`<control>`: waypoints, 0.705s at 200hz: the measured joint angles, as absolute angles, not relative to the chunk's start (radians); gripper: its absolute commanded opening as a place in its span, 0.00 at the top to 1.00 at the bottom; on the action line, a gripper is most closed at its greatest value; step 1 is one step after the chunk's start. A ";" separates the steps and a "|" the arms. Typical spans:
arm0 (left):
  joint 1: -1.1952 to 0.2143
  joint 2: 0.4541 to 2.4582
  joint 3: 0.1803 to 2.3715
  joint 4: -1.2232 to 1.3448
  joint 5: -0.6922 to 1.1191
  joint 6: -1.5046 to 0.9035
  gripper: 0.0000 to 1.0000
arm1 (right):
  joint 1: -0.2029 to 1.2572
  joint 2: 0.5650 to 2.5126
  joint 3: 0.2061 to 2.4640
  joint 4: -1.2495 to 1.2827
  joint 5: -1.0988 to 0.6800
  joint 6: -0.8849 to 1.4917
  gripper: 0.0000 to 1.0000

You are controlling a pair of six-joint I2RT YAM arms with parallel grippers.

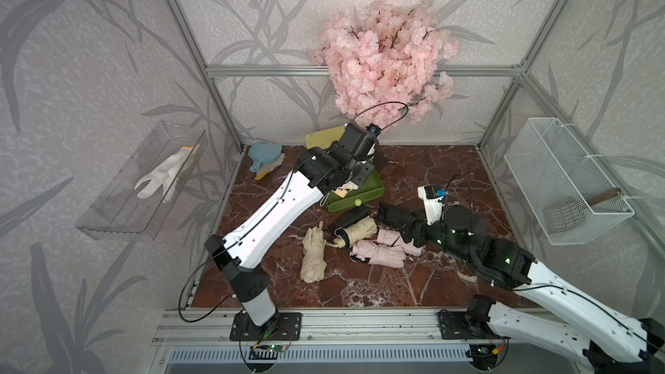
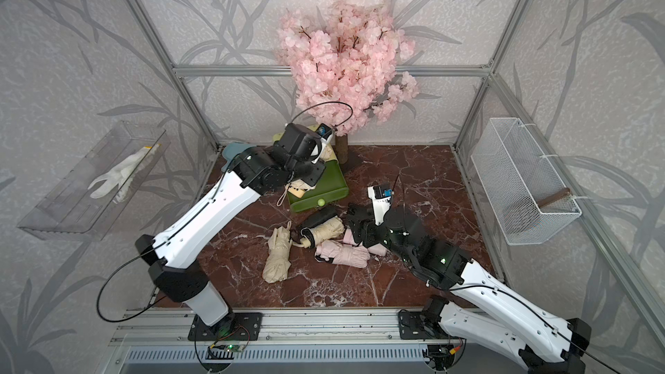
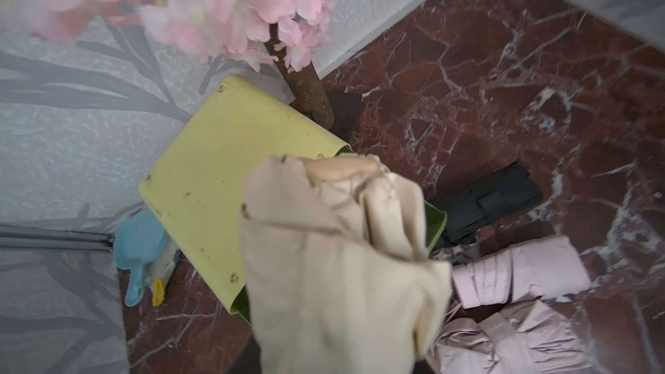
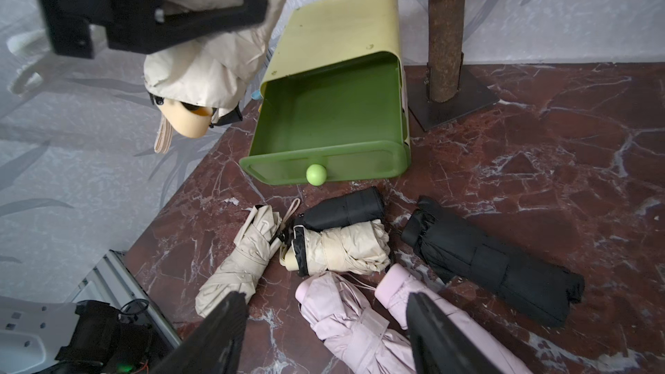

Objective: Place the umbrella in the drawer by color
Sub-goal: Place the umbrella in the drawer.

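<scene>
left hand (image 4: pixel 201 8) gripping beige umbrella (image 4: pixel 216 66), drawer (image 4: pixel 360 161) open

The drawer (image 4: pixel 360 167) juts from its case (image 4: pixel 334 26) at the back wall, tree trunk (image 4: pixel 446 41) just right; umbrellas (image 4: pixel 345 246) lie clustered before it, a raised umbrella (image 4: pixel 216 62) seemingly above its left side.

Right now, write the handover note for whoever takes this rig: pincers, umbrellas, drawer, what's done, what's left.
Left pincer: shut on a beige umbrella, raised beside the green drawer.
Right pincer: open, empty, over the pink umbrellas.
Drawer: open, nothing in it.
On the table: two more beige umbrellas, two pink, two black umbrellas.
Done: one umbrella lifted.
Left: put it in the drawer, then sort the other six by color.
</scene>
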State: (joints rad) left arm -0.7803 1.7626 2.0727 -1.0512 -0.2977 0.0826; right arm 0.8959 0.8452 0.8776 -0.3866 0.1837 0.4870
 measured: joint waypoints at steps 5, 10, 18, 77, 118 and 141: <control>-0.782 1.797 2.095 -1.076 -0.308 0.109 1.00 | 0.896 0.852 0.872 -0.386 0.184 0.484 0.26; -0.784 1.823 2.109 -1.095 -0.318 0.132 1.00 | 0.896 0.859 0.866 -0.382 0.183 0.481 0.26; -0.785 1.865 2.128 -1.124 -0.332 0.172 1.00 | 0.896 0.870 0.852 -0.367 0.182 0.479 0.26; -0.783 1.945 2.146 -1.169 -0.373 0.368 1.00 | 0.896 0.968 0.720 -0.158 0.150 0.475 0.26; -0.783 1.999 2.166 -1.158 -0.391 0.451 1.00 | 0.896 0.998 0.718 -0.060 0.144 0.459 0.26; -0.783 2.053 2.178 -1.155 -0.398 0.473 1.00 | 0.896 1.032 0.718 -0.028 0.138 0.447 0.26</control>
